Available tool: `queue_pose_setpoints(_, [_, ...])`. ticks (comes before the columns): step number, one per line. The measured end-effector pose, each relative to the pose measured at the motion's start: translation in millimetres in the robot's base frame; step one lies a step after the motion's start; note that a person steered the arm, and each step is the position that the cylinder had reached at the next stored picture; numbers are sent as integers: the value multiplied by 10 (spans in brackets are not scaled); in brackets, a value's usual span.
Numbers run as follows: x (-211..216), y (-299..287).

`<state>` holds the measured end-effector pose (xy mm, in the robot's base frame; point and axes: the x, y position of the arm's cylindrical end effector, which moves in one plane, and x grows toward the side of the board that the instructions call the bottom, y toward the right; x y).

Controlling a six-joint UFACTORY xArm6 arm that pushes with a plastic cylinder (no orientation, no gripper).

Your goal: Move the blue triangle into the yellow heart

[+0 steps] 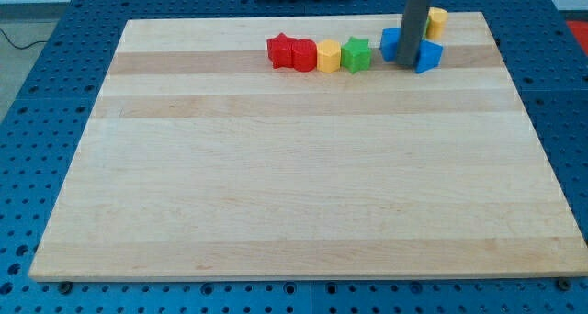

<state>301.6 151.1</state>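
Observation:
The blue triangle (429,55) lies near the view's top right, just right of my rod. The yellow heart (437,21) sits right above it, close to the board's top edge, partly hidden by the rod. My tip (407,67) rests on the board between the blue triangle and another blue block (390,44) on its left, touching or nearly touching both.
A row of blocks lies to the left along the top: a red block (280,50), a second red block (304,54), a yellow block (329,55) and a green star (356,54). The wooden board (294,185) sits on a blue perforated table.

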Motion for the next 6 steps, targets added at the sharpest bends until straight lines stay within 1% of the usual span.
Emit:
queue_pose_setpoints(1, [50,-206])
queue_pose_setpoints(2, [253,-363])
queue_pose_setpoints(3, [276,-105])
queue_pose_setpoints(4, [218,271])
queue_pose_setpoints(5, [24,570])
queue_pose_setpoints(6, [-208,709])
